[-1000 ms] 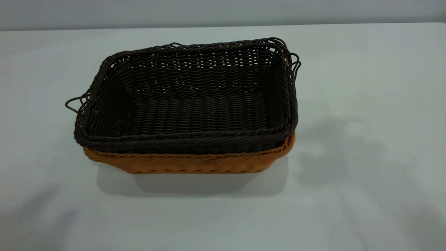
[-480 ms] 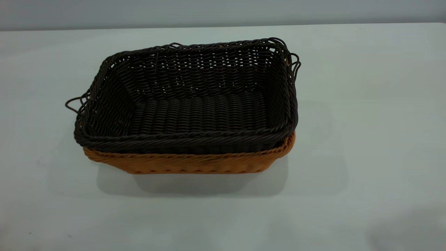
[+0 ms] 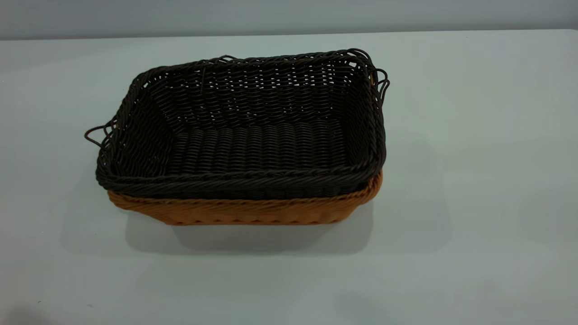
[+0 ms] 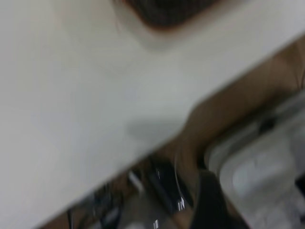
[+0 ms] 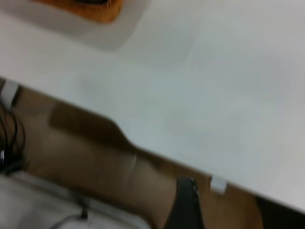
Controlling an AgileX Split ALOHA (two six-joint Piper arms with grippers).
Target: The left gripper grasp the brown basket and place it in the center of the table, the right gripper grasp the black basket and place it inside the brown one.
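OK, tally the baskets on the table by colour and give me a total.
Black basket: 1, nested inside the brown one.
Brown basket: 1, resting on the table.
Total: 2 baskets.
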